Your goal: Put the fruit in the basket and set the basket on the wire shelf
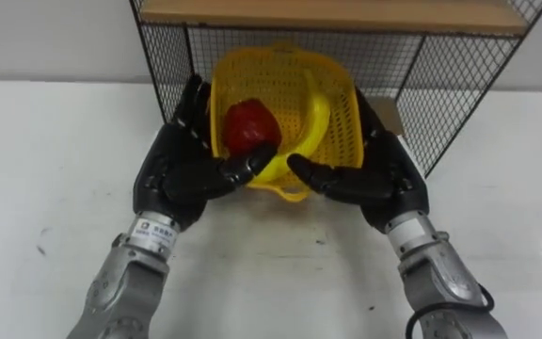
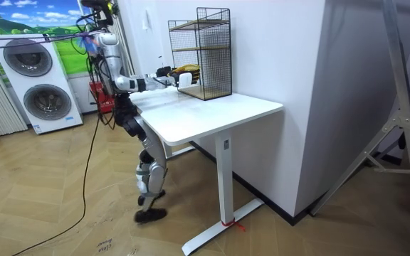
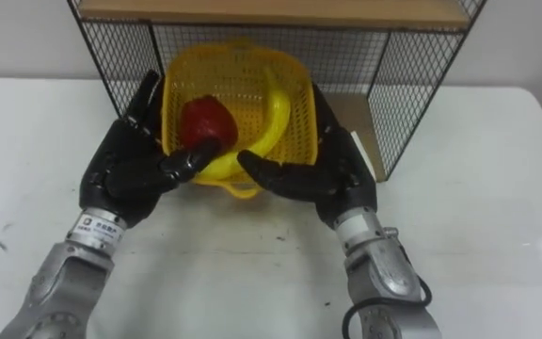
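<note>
**A:** How far along is it?

**B:** The fruit part looks done. A red fruit and a banana both lie inside the yellow basket. The red one is on the side toward the left wall of the wire shelf, and the banana curves along the side toward its right wall.

**A:** And the basket?

**B:** It is at the shelf's open front, below its wooden board. The far end is in between the mesh walls. The near rim sticks out of the shelf's front, over the tabletop. The basket is tipped with its mouth toward the robot, so I'd judge it isn't set down flat yet.

**A:** What's holding it?

**B:** Both hands are. The left robot hand clasps the basket's near corner on the shelf's left side. Its fingers lie nearly straight up the outer wall and its thumb is bent in over the near rim, by the red fruit. The right robot hand mirrors that on the shelf's right side, with its thumb hooked across the rim.

**A:** So what's left?

**B:** Only the last bit, I think: slide the basket deeper into the shelf, level it and let go. I can't tell whether its bottom touches the shelf's floor.

**A:** And the robot?

**B:** It stands at the tabletop's edge, upright, with both arms stretched toward the shelf.
</note>
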Controlling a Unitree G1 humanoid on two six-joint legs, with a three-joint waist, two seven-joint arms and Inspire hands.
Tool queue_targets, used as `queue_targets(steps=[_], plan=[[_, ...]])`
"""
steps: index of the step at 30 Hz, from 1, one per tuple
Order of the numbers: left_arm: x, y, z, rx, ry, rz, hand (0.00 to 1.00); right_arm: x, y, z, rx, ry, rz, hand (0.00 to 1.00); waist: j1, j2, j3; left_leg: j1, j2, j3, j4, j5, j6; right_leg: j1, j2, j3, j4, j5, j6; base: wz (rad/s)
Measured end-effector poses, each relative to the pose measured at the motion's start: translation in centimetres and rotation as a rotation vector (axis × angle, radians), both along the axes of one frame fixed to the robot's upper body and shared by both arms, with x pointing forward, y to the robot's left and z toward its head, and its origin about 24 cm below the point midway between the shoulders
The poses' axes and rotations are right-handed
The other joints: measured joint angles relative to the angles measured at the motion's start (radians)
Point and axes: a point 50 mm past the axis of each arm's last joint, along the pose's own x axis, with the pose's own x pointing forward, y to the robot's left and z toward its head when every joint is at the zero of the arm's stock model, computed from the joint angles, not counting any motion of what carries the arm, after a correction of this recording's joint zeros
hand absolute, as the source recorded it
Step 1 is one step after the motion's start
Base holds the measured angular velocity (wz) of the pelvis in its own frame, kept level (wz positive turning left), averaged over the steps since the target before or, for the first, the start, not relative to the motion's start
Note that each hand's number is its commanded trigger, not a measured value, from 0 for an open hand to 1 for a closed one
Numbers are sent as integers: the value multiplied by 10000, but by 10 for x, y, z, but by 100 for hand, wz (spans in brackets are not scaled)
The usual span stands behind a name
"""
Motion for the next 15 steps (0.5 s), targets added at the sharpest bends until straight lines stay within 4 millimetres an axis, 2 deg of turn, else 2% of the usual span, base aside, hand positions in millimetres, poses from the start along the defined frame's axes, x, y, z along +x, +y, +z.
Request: queue_targets(steps=[1,3,6,9,13,14,15], plan=[[0,0,0,21,0,-3,0,0,0,0,29,-6,8,0,-4,12,-10,102,16,2,-172,82,-13,101,32,14,-176,97,2,-15],[0,1,-1,171,33,7,0,0,1,0,99,16,11,0,-2,84,-134,461,126,37,-629,242,-53,501,202,82,-809,456,-33,-12],[0,3,-1,347,69,59,0,0,0,0,265,28,-44,0,-13,66,-232,730,230,62,-902,322,-141,866,344,77,-1325,746,-91,-11],[0,2,-2,557,96,17,0,0,3,0,293,36,52,0,-28,41,-258,851,339,164,-951,351,-156,1043,458,89,-1538,881,-137,-9],[2,4,-6,592,282,77,0,0,1,0,418,67,-5,0,-79,20,-239,997,351,199,-1057,381,-191,1135,452,65,-1565,893,-156,-4],[3,4,-9,613,423,44,0,0,1,-3,418,174,-24,0,-78,-2,-227,1066,363,217,-1152,421,-210,1208,458,56,-1691,949,-178,-4],[5,3,-10,654,575,-31,0,2,1,-6,468,364,-105,0,-74,-28,-169,1119,384,234,-1172,419,-233,1282,475,32,-1761,988,-191,-3]])
